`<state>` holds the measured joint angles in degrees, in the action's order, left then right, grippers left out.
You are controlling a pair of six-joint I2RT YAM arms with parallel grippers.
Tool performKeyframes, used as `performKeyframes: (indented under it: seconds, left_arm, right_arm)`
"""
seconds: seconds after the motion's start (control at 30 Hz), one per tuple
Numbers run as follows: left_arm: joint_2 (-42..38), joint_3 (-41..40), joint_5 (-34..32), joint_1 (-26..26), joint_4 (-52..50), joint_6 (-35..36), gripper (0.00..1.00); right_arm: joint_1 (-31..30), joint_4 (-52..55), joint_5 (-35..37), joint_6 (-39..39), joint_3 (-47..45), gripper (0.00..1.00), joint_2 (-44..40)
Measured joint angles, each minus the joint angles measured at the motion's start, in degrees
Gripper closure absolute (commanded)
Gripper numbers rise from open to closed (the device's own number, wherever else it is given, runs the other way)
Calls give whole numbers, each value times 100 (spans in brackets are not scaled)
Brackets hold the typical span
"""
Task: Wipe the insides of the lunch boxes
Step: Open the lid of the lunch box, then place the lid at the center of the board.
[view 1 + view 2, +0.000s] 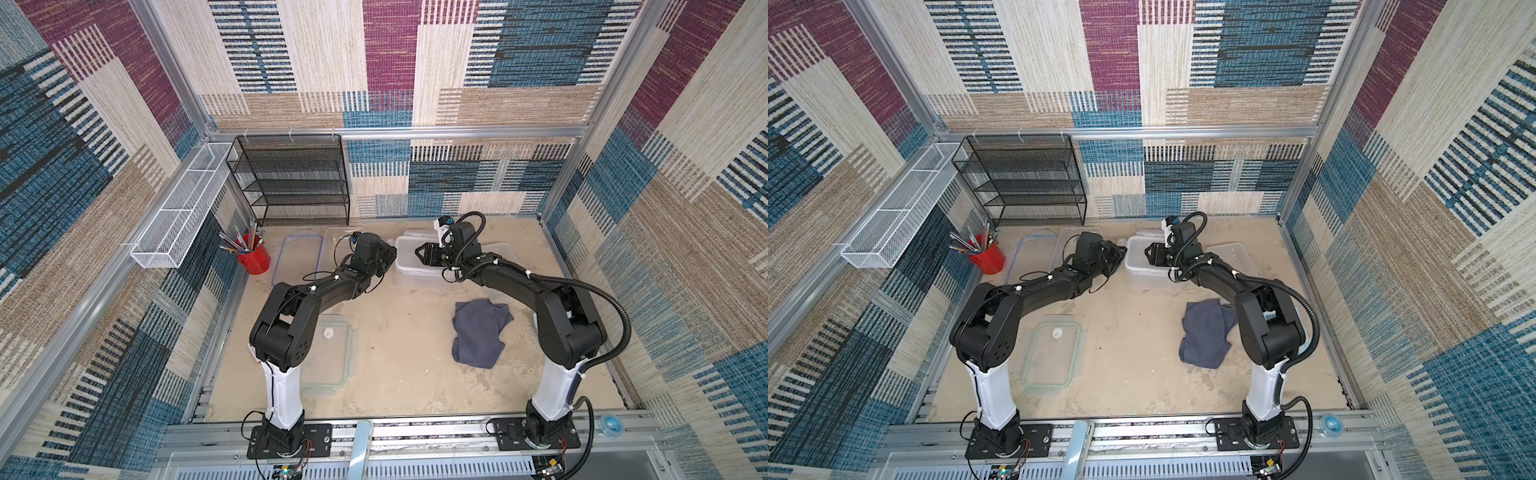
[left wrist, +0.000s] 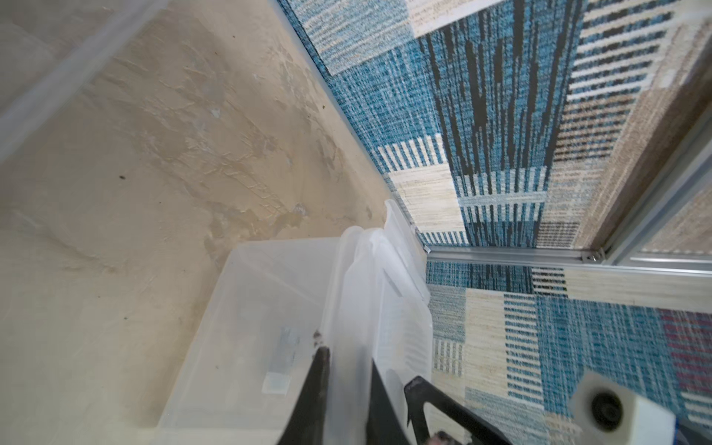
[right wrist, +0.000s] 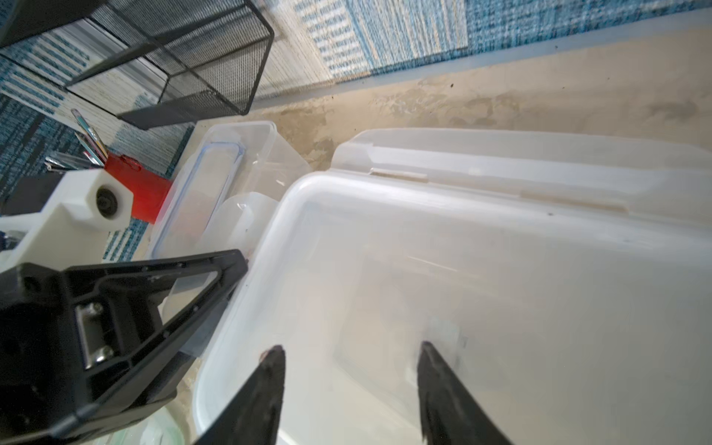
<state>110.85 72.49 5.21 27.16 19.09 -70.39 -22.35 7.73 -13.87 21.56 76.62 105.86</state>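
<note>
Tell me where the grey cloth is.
In both top views the grey cloth lies crumpled on the table on the robot's right side, beside the right arm and nearer the robot than the frosted lunch box.

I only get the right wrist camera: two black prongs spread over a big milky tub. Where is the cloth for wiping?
Observer: The grey cloth lies crumpled on the table beside the right arm; no gripper holds it.
Visitor: What is the left arm doing?
Observer: Its own camera shows the left gripper closed on the wall of the deep tub, one of its fingers on each side.
Visitor: Anything else lying about?
Observer: A green-rimmed lid lies flat by the left arm's base.
</note>
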Motion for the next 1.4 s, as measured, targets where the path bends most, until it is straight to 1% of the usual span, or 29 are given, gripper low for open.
performKeyframes:
  seconds: [0.1,0.2,0.37,0.53,0.73,0.8,1.07,1.2,1.4]
  left_arm:
    - [-105,0,109,-2,131,98,100]
    - [-223,-17,116,-4,271,164,100]
    - [-302,-39,271,-2,476,391,100]
    - [-328,-391,442,9,970,704,100]
    - [-293,-896,870,37,2232,807,100]
    - [-203,-1056,1019,52,2868,802,100]
    - [133,-1515,1366,114,4868,887,100]
    - [-22,-1773,1622,146,5324,1390,100]
    - [-726,-2444,1777,391,5768,2787,100]
  right_arm:
    - [20,1047,214,-63,413,25,-243]
    - [52,1696,315,-155,774,23,-514]
    - [46,2063,398,-223,955,21,-1025]
    - [70,2142,444,-227,546,20,-1438]
    - [181,2227,535,-138,42,20,-2011]
    - [219,2221,549,-118,-83,20,-2256]
    - [321,2275,649,-79,-181,22,-2780]
    - [356,2352,699,-79,-208,22,-2918]
    - [426,2409,802,-76,-282,23,-3071]
